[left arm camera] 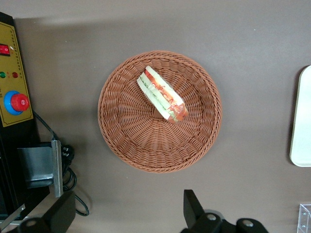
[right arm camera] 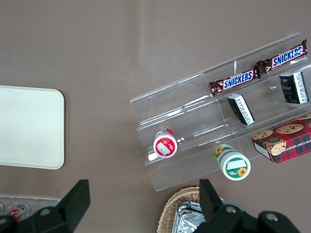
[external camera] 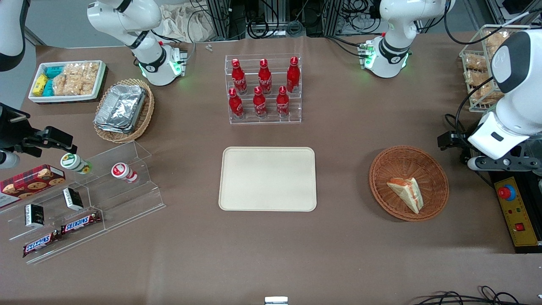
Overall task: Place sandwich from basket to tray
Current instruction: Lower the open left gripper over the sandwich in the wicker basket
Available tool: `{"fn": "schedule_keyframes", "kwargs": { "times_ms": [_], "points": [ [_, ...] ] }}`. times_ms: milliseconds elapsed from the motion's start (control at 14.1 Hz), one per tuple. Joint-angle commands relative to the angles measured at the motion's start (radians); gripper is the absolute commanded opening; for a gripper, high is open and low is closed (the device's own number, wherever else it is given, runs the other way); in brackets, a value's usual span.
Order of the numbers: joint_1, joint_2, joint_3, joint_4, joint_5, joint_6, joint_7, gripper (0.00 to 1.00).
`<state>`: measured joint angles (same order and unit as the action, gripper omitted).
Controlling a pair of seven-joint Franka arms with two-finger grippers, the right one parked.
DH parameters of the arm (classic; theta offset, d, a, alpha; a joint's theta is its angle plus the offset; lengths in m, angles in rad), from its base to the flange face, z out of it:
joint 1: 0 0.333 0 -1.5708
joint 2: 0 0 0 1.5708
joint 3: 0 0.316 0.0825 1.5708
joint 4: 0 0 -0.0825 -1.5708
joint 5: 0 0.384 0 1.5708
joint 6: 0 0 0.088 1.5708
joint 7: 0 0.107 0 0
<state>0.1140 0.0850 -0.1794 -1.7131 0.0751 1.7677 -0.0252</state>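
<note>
Small triangular wedge of pale white-bread sandwich [left arm camera: 162, 95] with red-orange and green filling along its cut edge, lying on its side inside the round reddish-brown woven wicker basket [external camera: 436, 199], a bit off the middle and nearer one wall. Looks light and squishy: soft bread, loose layers, probably easy to crush or shear apart if pinched hard. Best bet is likely a gentle squeeze across the two flat bread faces around mid-wedge, not on the thin tip and not along the filling edge where things could slide out. May be wrapped in film (bit of a sheen), can't really tell; could be slippery if so.

Basket wall is low and sloped, so not much blocking a straight-down approach, though the weave near the sandwich could catch a finger.

Left arm's two-finger gripper [left arm camera: 124, 213] hovering above the table just beside the basket, toward the working arm's end, well clear of the sandwich. Jaws spread wide apart, holding nothing.

Flat cream-beige rectangular tray [external camera: 267, 178] with rounded corners sitting bare in the middle of the table, a clear stretch of brown tabletop between it and the basket. Nothing standing in that path.

Yellow control box with red emergency button [external camera: 506, 192] right beside the basket on the arm's side, worth watching. Clear rack of red soda bottles [external camera: 263, 89] farther from the front camera than the tray, out of the way.
</note>
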Motion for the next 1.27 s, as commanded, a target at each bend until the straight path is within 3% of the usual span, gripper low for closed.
{"fn": "schedule_keyframes", "kwargs": {
  "times_ms": [0,354,495,848,1202],
  "points": [
    [0.001,0.004,0.0,0.023,-0.003,-0.014,-0.021,1.0],
    [0.001,0.057,0.0,0.018,-0.04,0.038,-0.094,1.0],
    [0.001,0.094,0.0,0.004,-0.079,0.088,-0.236,1.0],
    [0.006,0.111,0.004,-0.186,-0.061,0.349,-0.428,1.0],
    [0.0,0.206,0.004,-0.215,-0.032,0.483,-0.692,1.0]
  ]
}}
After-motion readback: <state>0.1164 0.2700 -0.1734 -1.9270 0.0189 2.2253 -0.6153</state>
